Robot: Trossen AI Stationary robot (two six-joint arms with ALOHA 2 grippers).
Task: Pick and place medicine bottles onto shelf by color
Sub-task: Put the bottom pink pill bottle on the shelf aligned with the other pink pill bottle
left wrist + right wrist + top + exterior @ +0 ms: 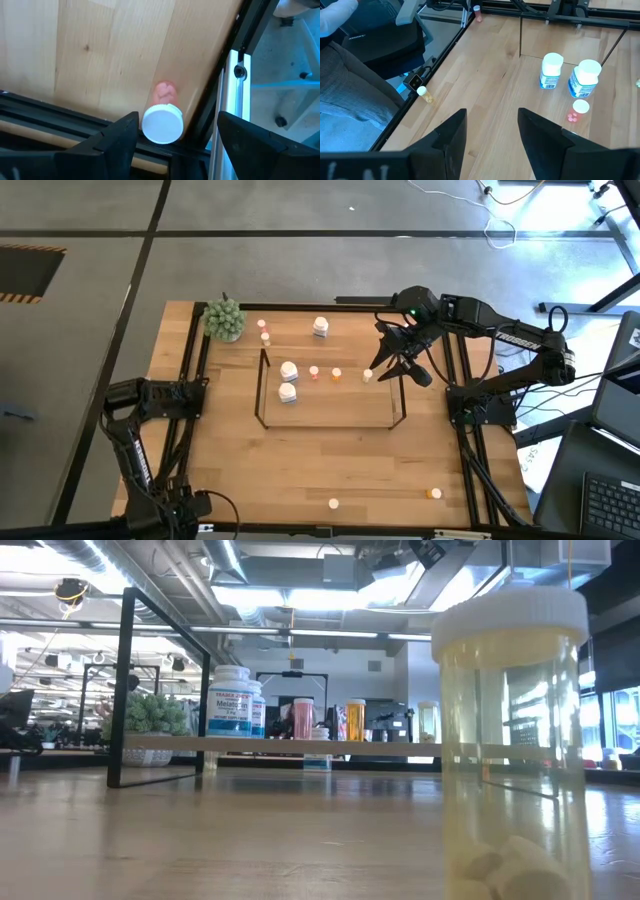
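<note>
The right gripper [392, 367] hangs over the right end of the shelf [330, 423], right of centre in the high view, its two dark fingers [451, 140] spread wide with nothing between them and nothing touched. The left gripper [200, 395] rests folded back at the table's left edge; its fingers [120, 142] also stand wide apart and empty, though a pink bottle with a white cap [163, 119] stands just ahead of them beside the black table frame [220, 95]. On the shelf's light wood base two larger white bottles [288, 380] with blue labels stand touching or nearly so at its left end, and a row of small ones runs rightward from them: pink [314, 372], orange [336, 375] and cream [368, 376], the last just beside the right gripper. Off the shelf, a third white bottle [320, 328] and two small ones, pink and cream, stand toward the top of the frame near the green plant [224, 319]. A cream bottle [333, 503] and an orange one [434, 493] stand well apart along the bottom edge, with a wide stretch of bare table [300, 465] between them and the shelf. The shelf's thin black wire ends rise upright at both sides.
</note>
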